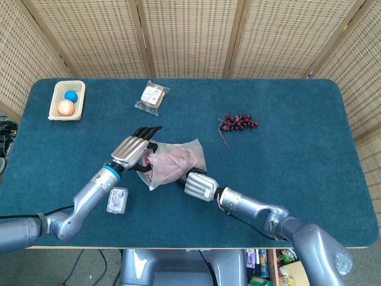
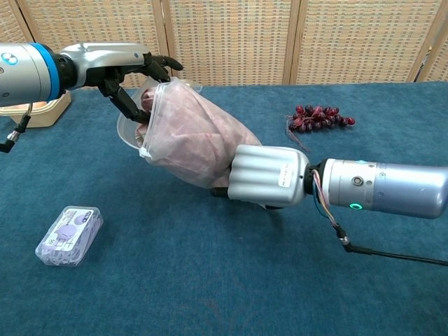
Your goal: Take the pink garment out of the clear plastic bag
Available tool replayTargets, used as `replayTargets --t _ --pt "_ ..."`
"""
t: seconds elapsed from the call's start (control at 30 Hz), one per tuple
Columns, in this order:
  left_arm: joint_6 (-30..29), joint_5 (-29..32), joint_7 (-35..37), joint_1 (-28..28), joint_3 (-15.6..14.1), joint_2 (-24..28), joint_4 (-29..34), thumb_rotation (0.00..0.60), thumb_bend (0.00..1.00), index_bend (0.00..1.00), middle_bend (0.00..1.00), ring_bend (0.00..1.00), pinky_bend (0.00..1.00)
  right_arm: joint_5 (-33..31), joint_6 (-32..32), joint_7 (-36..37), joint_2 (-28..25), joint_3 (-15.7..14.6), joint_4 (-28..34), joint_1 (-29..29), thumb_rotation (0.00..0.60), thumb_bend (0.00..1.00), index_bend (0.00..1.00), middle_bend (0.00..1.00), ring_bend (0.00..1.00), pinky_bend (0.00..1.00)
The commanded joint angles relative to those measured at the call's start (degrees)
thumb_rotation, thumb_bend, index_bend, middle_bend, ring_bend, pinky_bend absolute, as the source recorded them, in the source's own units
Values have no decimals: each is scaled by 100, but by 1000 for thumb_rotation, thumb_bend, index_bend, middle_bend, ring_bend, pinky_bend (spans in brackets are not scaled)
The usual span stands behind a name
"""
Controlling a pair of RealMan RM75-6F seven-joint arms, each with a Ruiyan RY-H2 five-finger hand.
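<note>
The clear plastic bag was clamped at its closed end by the right hand, while the pink garment at the mouth was grasped by the left hand; extraction appeared under way, and a pull apart would be called for next.

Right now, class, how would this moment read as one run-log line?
left hand: fingers at mouth of clear plastic bag | right hand: holds bag's closed end | pink fabric garment: still inside bag | blue table
</note>
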State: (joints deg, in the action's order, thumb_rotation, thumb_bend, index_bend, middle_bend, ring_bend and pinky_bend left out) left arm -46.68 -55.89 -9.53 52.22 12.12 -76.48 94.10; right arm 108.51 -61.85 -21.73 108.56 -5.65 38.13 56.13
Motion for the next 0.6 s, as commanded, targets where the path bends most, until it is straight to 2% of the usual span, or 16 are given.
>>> replayTargets --t 0.03,0.6 --pt "8 -10 27 -5 -5 5 -13 600 498 707 0 0 0 -17 15 -12 13 -10 -9 0 600 321 284 693 608 772" --pt "60 -213 259 -55 -32 83 -77 600 497 708 0 0 0 -84 -75 -24 -155 -111 -27 -117 600 364 369 711 625 793"
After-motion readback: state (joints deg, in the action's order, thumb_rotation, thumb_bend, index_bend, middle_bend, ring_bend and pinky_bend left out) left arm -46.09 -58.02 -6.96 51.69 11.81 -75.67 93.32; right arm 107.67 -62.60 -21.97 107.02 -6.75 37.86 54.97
